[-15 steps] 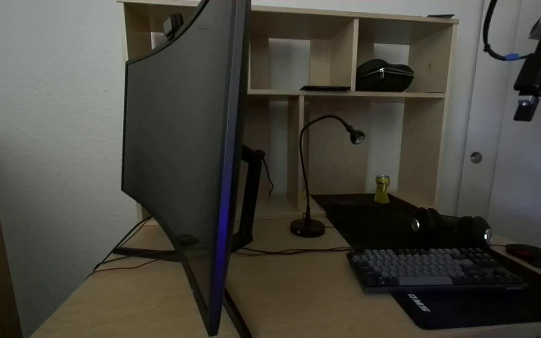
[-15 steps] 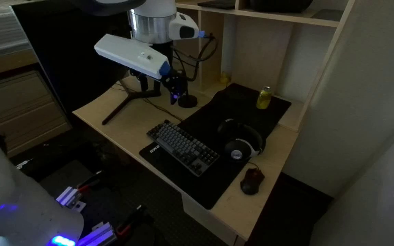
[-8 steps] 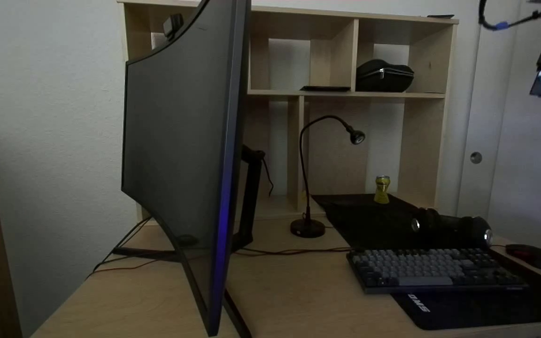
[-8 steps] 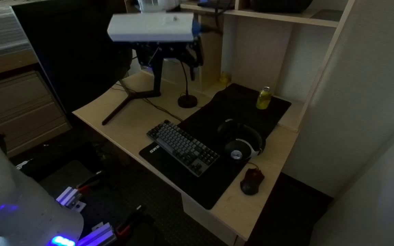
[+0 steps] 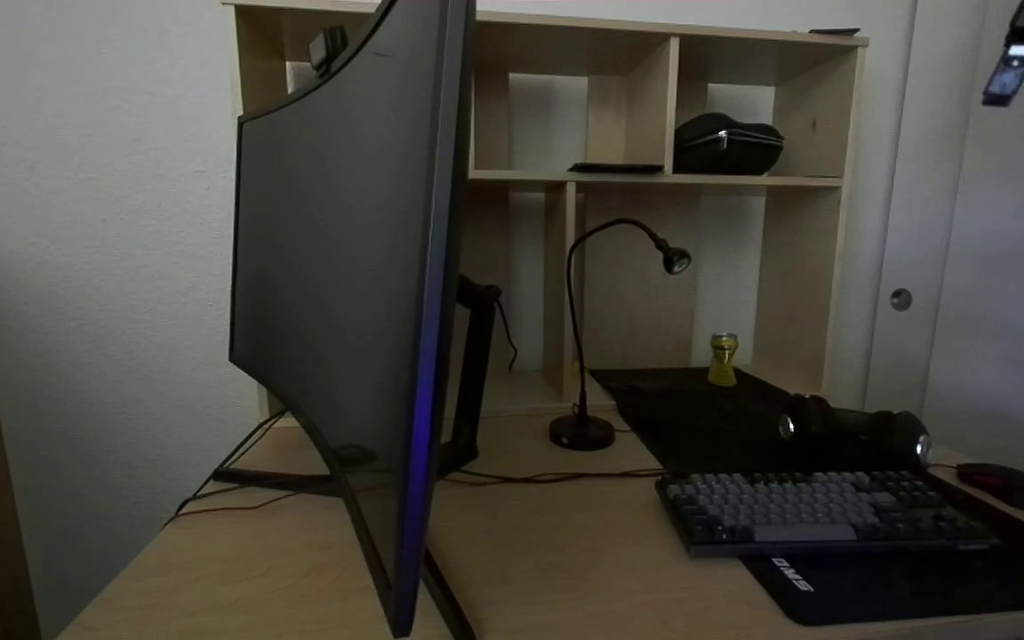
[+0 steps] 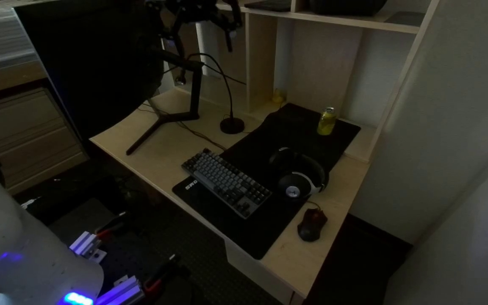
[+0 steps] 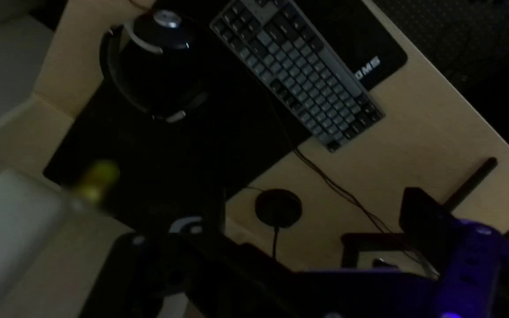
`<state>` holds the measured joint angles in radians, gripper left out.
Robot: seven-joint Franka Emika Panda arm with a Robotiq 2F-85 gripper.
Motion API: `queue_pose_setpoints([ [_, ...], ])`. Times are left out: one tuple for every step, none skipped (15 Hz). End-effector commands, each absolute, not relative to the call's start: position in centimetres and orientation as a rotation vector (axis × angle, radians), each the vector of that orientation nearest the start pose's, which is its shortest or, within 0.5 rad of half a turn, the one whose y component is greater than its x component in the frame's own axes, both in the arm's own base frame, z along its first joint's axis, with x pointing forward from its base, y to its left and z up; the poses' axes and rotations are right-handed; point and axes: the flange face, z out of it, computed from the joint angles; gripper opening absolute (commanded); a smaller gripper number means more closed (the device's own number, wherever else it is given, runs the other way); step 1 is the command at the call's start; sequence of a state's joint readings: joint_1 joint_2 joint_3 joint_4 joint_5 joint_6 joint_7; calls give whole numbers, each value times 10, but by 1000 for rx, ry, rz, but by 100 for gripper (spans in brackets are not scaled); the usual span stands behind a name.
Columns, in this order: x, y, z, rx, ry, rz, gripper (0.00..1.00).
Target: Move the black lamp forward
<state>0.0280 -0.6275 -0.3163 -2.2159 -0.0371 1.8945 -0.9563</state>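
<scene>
The black lamp stands upright on the desk in both exterior views, with a round base (image 5: 582, 431) (image 6: 232, 125) and a thin gooseneck bent over to a small head (image 5: 676, 259). In the wrist view the lamp's base (image 7: 278, 207) shows between my fingers, well below them, and its neck runs down behind the gripper's dark body. My gripper (image 6: 205, 45) is open and empty, high above the desk near the lamp's bent neck in that exterior view. Its fingers (image 7: 314, 207) are wide apart in the wrist view. A fingertip (image 5: 1003, 87) shows at the top right of an exterior view.
A large monitor (image 5: 343, 267) on a splayed stand is beside the lamp. A wooden shelf (image 5: 623, 178) stands behind. A black mat (image 6: 265, 140) carries a keyboard (image 6: 227, 182), headphones (image 6: 297, 173) and a yellow can (image 6: 326, 122). A mouse (image 6: 312, 225) and cables (image 6: 201, 136) lie on the desk.
My gripper has risen and turned, so its two fingers now spread sideways in an exterior view. The lamp and the other things have not moved.
</scene>
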Motion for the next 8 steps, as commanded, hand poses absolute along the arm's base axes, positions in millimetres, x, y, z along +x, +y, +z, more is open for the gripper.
queue_pose_setpoints([
  [360,-63,680,-2771,-1339,-580,100],
  [363,-41,693,-2708,-1399,-609,100],
  [362,-36,702,-2647,-1445,-671,100],
  [358,-46,688,-2745,-1348,-640,100],
  [358,-33,698,-2709,-1386,-669,100],
  [358,-28,703,-2694,-1403,-681,100],
  [358,-29,703,-2689,-1409,-684,100],
  [359,-32,702,-2685,-1412,-683,100],
])
